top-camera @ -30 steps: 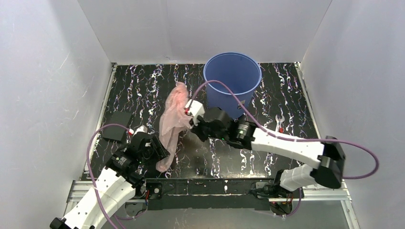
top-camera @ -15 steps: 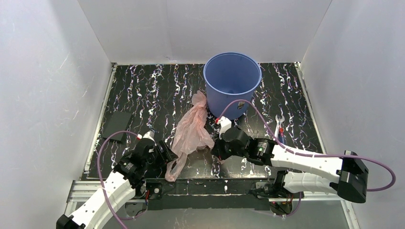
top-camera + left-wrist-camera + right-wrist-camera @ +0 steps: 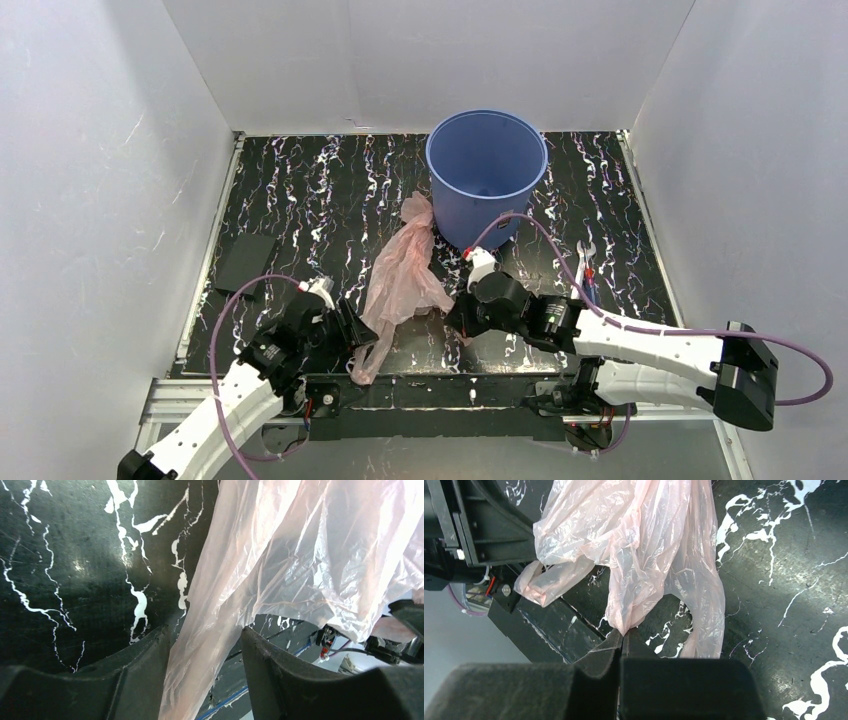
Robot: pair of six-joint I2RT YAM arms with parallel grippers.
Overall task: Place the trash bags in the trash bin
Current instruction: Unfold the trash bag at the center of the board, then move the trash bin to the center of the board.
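Left gripper [image 3: 205,635]: my fingers apart, straddling lower tail of trash bag [image 3: 403,268]. Film runs between them, not pinched as far as I can see. Likely placed for second hold, so bag can be spread.

Bag lies limp on table [image 3: 300,190] between both tools, far end close beside bin wall.

Right gripper [image 3: 621,639]: clenched on small fold of film at fingertips, bulk spilling ahead of it. I read this as anchor hold.

Trash bin [image 3: 470,215]: upright, ahead of right gripper, apart from it. Bag wholly outside.
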